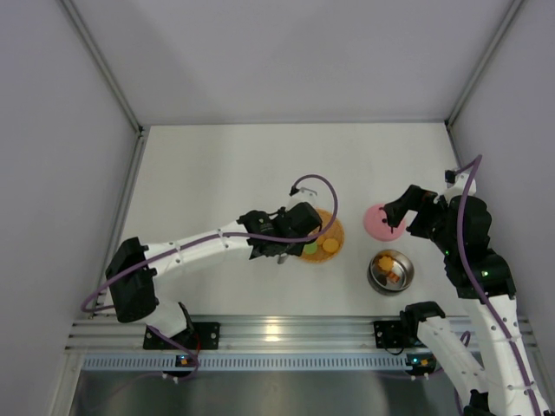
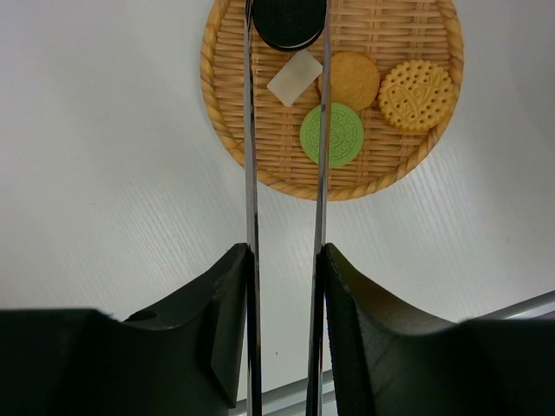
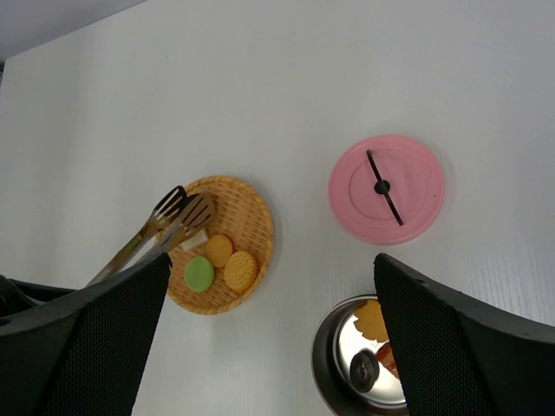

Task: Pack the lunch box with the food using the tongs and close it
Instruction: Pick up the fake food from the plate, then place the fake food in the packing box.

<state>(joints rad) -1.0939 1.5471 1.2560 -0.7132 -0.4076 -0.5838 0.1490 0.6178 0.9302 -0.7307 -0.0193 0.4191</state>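
My left gripper (image 2: 284, 251) is shut on the tongs (image 2: 251, 156), pressing their two slim arms toward each other. The tong tips flank a dark round cookie (image 2: 290, 22) at the far edge of the woven mat (image 2: 260, 173). Also on the mat lie a green cookie (image 2: 332, 134), an orange one (image 2: 349, 80), a yellow biscuit (image 2: 417, 95) and a small white piece (image 2: 295, 78). The steel lunch box (image 3: 325, 364) stands uncovered with an orange piece (image 3: 371, 319), a dark piece (image 3: 364, 371) and a reddish one inside. Its pink lid (image 3: 386, 188) lies flat beside it. My right gripper (image 3: 270, 260) hangs open above them, holding nothing.
In the top view the mat (image 1: 334, 232) lies mid-table under the left gripper (image 1: 295, 238), with the pink lid (image 1: 375, 224) and lunch box (image 1: 390, 271) to its right, below the right gripper (image 1: 395, 217). White walls enclose the table on three sides.
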